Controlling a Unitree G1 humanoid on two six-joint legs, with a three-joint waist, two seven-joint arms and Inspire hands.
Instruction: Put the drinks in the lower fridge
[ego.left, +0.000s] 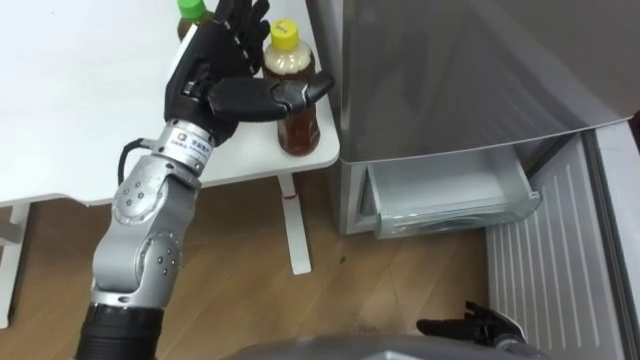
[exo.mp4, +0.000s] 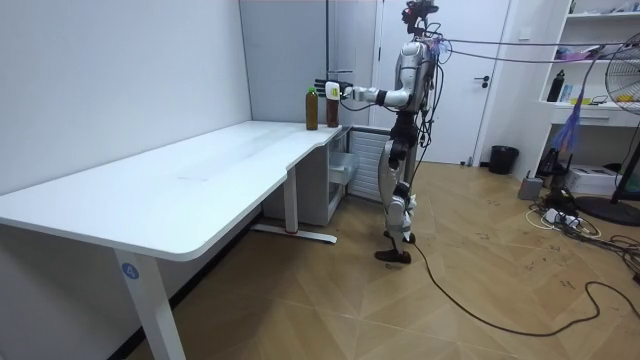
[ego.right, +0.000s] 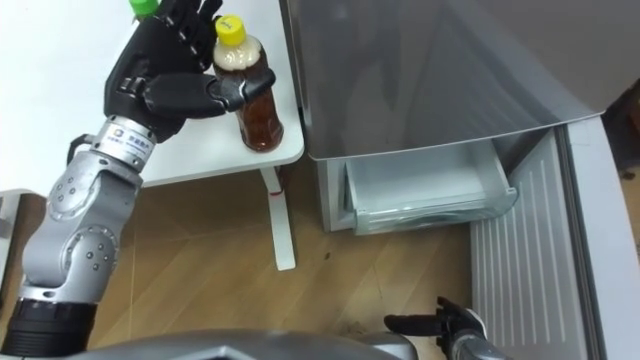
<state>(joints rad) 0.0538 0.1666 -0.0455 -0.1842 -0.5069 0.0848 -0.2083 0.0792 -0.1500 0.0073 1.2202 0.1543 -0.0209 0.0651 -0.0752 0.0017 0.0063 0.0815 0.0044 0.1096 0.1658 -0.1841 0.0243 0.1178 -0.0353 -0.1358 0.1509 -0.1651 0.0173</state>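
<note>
A brown drink bottle with a yellow cap (ego.left: 297, 118) stands upright at the corner of the white table (ego.left: 80, 100), right beside the grey fridge (ego.left: 450, 70). My left hand (ego.left: 212, 75) is at this bottle, open: the fingers reach up behind it and the thumb lies straight across its front, well below the cap. A green-capped bottle (ego.left: 190, 9) peeks out behind the hand. The fridge's lower drawer (ego.left: 450, 200) is pulled out with nothing in it. My right hand (ego.left: 468, 327) hangs low with relaxed fingers. In the room view I stand at the table's far end, left arm stretched toward both bottles (exo.mp4: 322, 106).
The open lower fridge door (ego.left: 560, 265) stands to the right of the drawer, its ribbed inner face showing. The table's white leg and foot (ego.left: 295, 225) rest on the wooden floor to the left of the fridge.
</note>
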